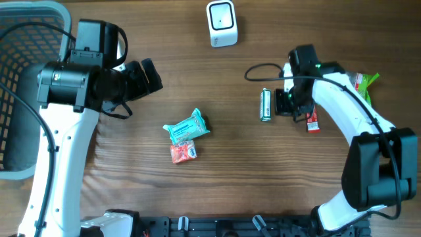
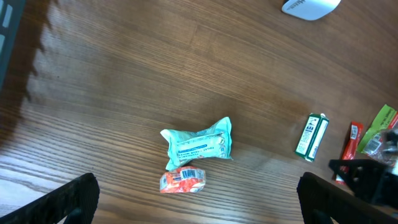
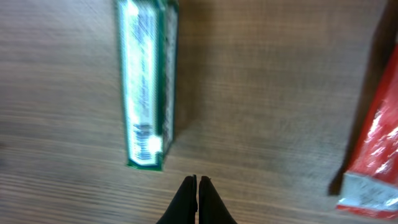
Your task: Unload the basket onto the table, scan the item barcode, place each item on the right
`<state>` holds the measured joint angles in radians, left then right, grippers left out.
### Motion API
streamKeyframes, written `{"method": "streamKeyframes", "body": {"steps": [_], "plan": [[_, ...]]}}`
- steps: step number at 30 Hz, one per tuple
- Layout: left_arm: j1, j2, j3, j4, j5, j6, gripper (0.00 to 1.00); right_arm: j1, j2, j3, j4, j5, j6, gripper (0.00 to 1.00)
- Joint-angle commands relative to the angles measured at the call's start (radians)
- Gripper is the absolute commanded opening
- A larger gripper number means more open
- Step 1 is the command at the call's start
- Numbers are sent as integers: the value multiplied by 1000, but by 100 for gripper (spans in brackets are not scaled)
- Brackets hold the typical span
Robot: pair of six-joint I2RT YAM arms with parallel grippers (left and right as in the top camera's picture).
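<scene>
A white barcode scanner (image 1: 222,24) stands at the back of the table, and its edge shows in the left wrist view (image 2: 309,6). A green and white box (image 1: 266,104) lies flat right of centre; in the right wrist view the box (image 3: 146,81) shows a barcode at its near end. My right gripper (image 1: 284,102) sits just right of the box, and its jaws (image 3: 198,182) are shut with nothing between them. My left gripper (image 1: 148,76) hovers at the left, wide open (image 2: 199,208) and empty.
A teal packet (image 1: 187,126) and an orange packet (image 1: 183,152) lie together at the centre. A red pack (image 1: 312,121) and a green packet (image 1: 363,82) lie by the right arm. A grey basket (image 1: 39,8) fills the far left.
</scene>
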<state>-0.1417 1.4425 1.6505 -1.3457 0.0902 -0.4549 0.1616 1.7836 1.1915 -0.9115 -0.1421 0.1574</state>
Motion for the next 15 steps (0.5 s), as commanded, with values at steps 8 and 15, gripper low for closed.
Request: {"method": "streamKeyframes", "body": {"steps": [8,15], "plan": [[6,0,6,-1,-10,-1,100,91,-5,-194,301,-175,113,7],[6,0,6,-1,-10,-1,100,189,-5,-199,457,-286,103,17]]}}
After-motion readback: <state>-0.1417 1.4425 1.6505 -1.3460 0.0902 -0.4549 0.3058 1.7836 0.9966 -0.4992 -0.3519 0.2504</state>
